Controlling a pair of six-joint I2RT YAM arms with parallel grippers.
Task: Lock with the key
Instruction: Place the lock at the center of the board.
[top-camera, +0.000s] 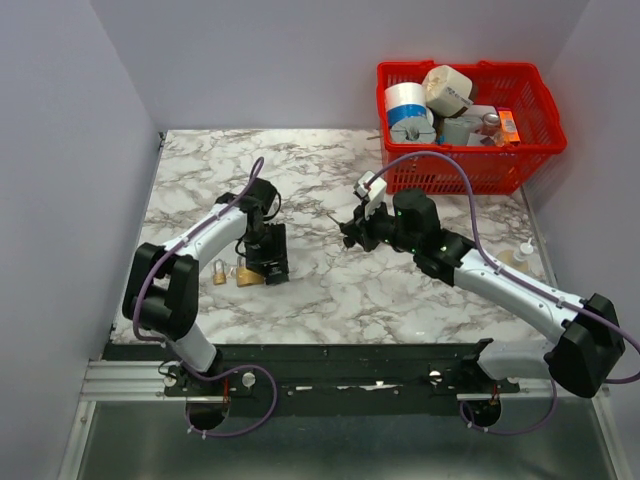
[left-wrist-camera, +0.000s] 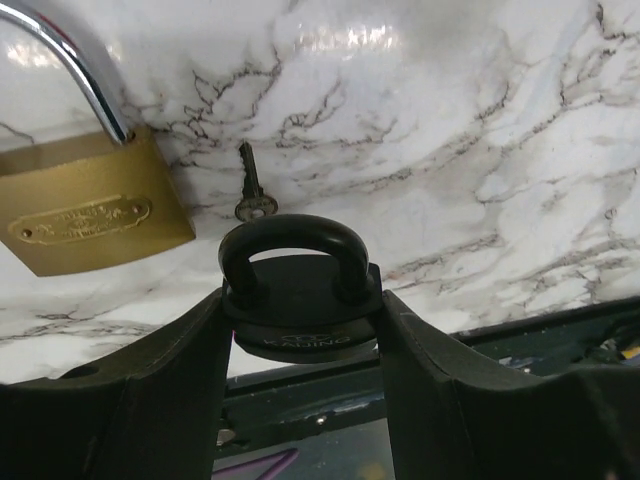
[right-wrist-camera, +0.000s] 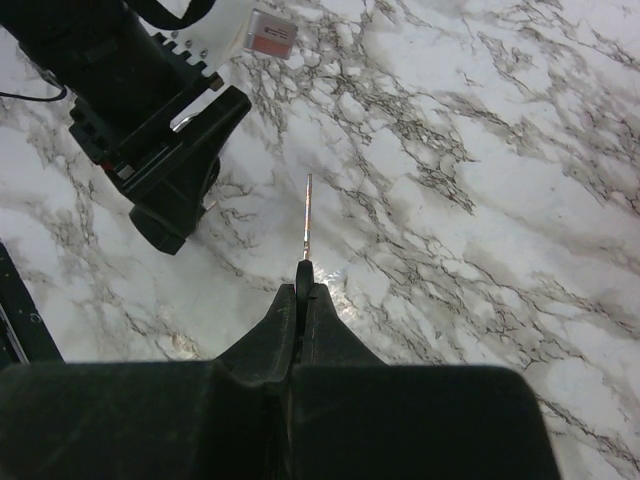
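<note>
The key has its black head pinched in my right gripper, which is shut on it. Its thin metal blade sticks out ahead over the marble. In the top view this gripper hovers mid-table, to the right of the left gripper. My left gripper is shut on a black padlock, one finger against each side of the body, with the shackle pointing up toward the camera. From above, the left gripper points down at the table. It also appears in the right wrist view, up and left of the blade tip.
A big brass padlock lies just left of the black one, and a small metal key lies beyond it. Two brass padlocks sit left of the left gripper. A red basket of odds and ends stands back right.
</note>
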